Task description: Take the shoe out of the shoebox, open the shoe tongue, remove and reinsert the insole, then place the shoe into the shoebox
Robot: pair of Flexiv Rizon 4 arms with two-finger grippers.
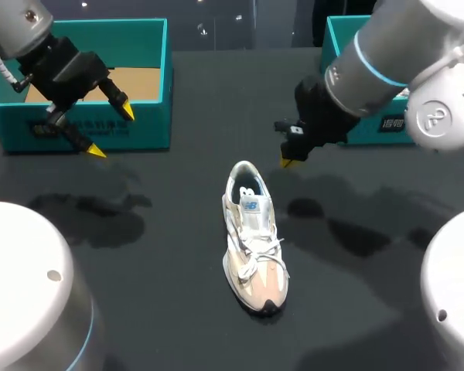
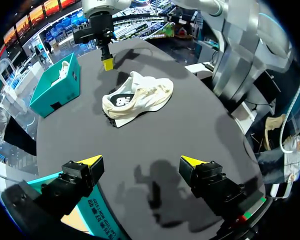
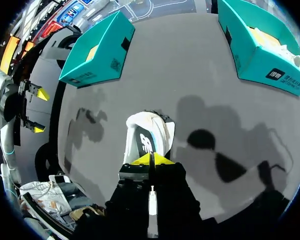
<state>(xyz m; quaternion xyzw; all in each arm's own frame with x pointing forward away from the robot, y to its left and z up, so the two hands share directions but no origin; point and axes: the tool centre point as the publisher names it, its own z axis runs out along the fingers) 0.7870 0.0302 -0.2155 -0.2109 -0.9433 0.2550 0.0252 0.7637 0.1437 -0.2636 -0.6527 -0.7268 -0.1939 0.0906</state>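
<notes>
A white and beige sneaker (image 1: 251,236) lies upright in the middle of the black table, toe toward the front edge, laces tied; it also shows in the left wrist view (image 2: 137,97) and the right wrist view (image 3: 147,132). My right gripper (image 1: 288,161) hangs just behind and to the right of the heel, shut on nothing, its yellow tips together (image 3: 151,159). My left gripper (image 1: 112,131) hovers open in front of the left teal shoebox (image 1: 93,77), well away from the shoe, with its fingers (image 2: 92,161) spread wide and nothing between them.
The left shoebox (image 3: 97,50) stands open at the back left with a bare brown floor. A second teal box (image 1: 367,69) at the back right holds another pale shoe (image 3: 285,47). Bare table surrounds the sneaker.
</notes>
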